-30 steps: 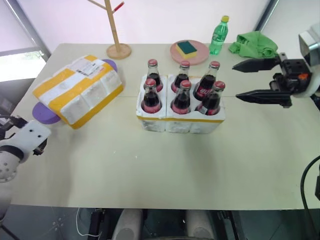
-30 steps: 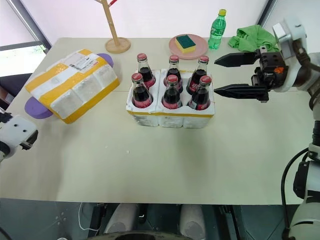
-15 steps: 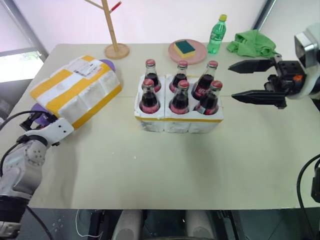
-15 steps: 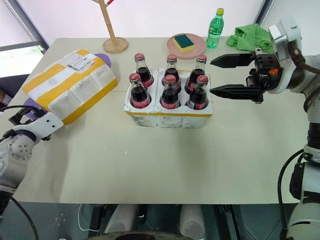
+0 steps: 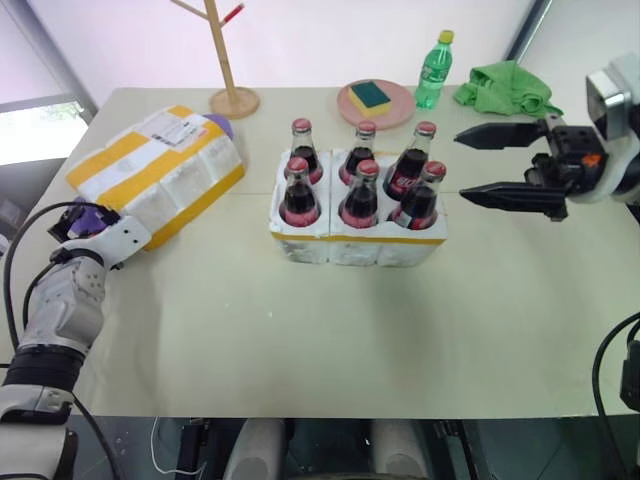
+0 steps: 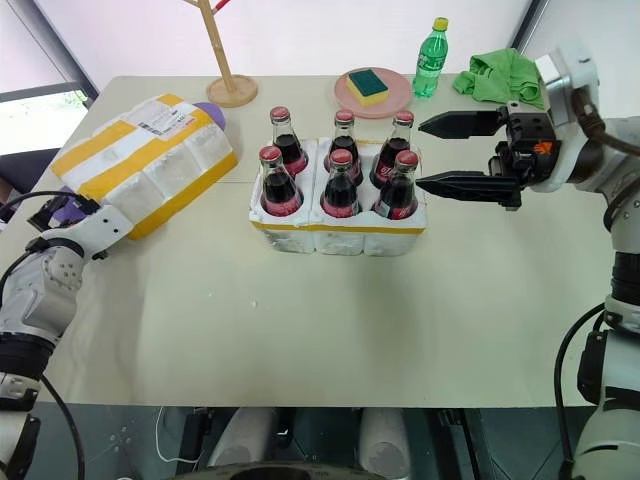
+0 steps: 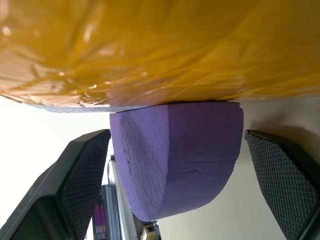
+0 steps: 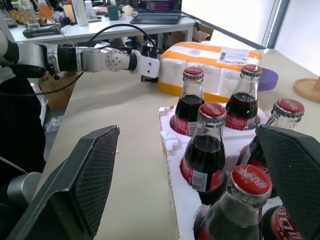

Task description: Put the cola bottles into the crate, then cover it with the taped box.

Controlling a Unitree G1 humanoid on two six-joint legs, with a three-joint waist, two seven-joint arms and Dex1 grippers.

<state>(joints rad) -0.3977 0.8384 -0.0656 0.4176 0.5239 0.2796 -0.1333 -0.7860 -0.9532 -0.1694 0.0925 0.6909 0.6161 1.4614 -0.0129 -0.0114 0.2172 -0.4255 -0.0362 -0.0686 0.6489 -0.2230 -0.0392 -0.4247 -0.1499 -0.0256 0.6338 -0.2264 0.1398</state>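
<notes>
Beige tabletop (image 5: 330,330) is stretching across the room in front of a bright white wall, with everything spread along its far half. Over on the left, the left gripper (image 5: 72,218) is reaching in low at the table's edge, its two black fingers (image 7: 80,170) standing apart on either side of a purple foam pad (image 7: 175,150) without touching it. That pad is poking out from the end of the taped box (image 5: 155,172), which is lying tilted on the table, its shipping label facing up at the far end. Behind the box, a wooden stand (image 5: 235,95) is rising from a round base.

Moving toward the middle, the crate (image 5: 358,238) is sitting flat on the table, well apart from the taped box and not covered. All six cola bottles (image 5: 358,195) are standing upright in its wells, in two rows of three, red caps up. Behind the crate, a pink plate (image 5: 352,105) is carrying a green and yellow sponge (image 5: 372,94), and a green plastic bottle (image 5: 432,72) is standing just beside it.

Farther right, a green cloth (image 5: 505,88) is lying crumpled near the back corner. The right gripper (image 5: 478,165) is hovering above the table just to the right of the crate, pointing at the bottles, its jaws spread wide and holding nothing.
</notes>
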